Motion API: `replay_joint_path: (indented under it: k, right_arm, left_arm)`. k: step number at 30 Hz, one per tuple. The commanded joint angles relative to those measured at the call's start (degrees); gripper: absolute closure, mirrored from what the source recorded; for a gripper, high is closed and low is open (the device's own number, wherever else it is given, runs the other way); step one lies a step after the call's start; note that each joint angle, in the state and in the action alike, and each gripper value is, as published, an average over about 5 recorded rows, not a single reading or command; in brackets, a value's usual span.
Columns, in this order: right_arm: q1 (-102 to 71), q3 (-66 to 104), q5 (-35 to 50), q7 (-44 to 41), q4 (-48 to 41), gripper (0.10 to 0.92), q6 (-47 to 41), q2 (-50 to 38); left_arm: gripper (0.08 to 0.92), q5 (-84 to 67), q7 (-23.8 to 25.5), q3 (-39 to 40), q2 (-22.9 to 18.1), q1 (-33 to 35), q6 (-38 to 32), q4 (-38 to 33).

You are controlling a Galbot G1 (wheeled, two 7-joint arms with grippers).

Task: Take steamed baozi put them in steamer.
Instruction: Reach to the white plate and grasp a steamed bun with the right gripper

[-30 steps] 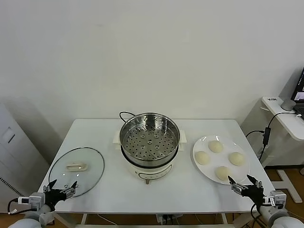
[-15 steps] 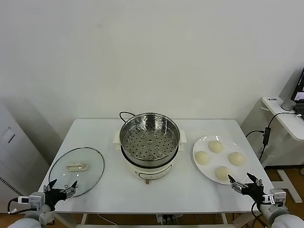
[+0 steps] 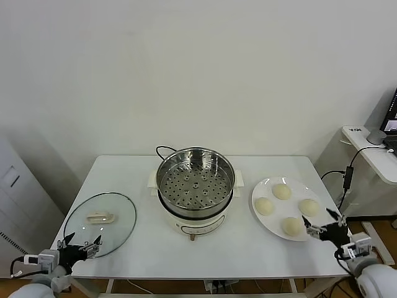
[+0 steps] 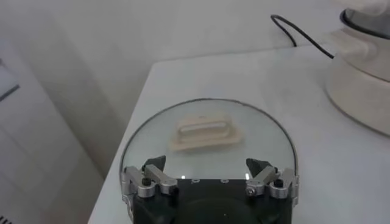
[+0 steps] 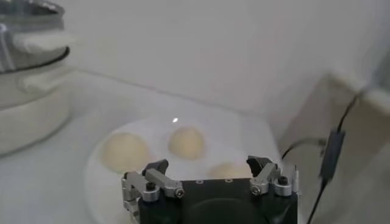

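Nearest the robot, the left hand point(image 3: 79, 243) sits low at the front left corner of the counter point(image 3: 142, 248), fingers spread wide and holding nothing, just at the near rim of the glass lid point(image 3: 100, 216) lying flat there. The right hand point(image 3: 324, 225) hovers at the front right — fingers likewise apart, empty — over the near edge of the white plate point(image 3: 264, 219). Four steamed baozi point(image 3: 290, 226) rest on that plate, spaced apart, the nearest just beside the right hand. Mid-counter stands the steamer point(image 3: 195, 180), its perforated steel basket empty, a black cord point(image 3: 162, 149) trailing behind toward the wall.
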Motion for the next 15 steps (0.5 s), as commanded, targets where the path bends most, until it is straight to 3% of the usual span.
replay_joint_path:
  k: [1, 5, 15]
  right_arm:
    - [14.16, -6.71, -24.21, -3.85, -7.22, 0.203, 5.51, -6.66]
    - [22.15, -13.92, -29.42, -7.86, -11.90, 0.203, 7.68, -9.29]
    - [46.64, -34.47, -30.31, -30.39, -26.75, 0.203, 10.82, -10.94]
  left_arm:
    - [0.177, 0.06, -0.04, 0.41, -0.10, -0.63, 0.48, -0.38]
    - [0.177, 0.09, -0.08, 0.44, -0.36, -0.75, 0.79, -1.01]
    - [0.177, 0.10, -0.16, 0.60, -0.55, -1.21, 1.38, -1.38]
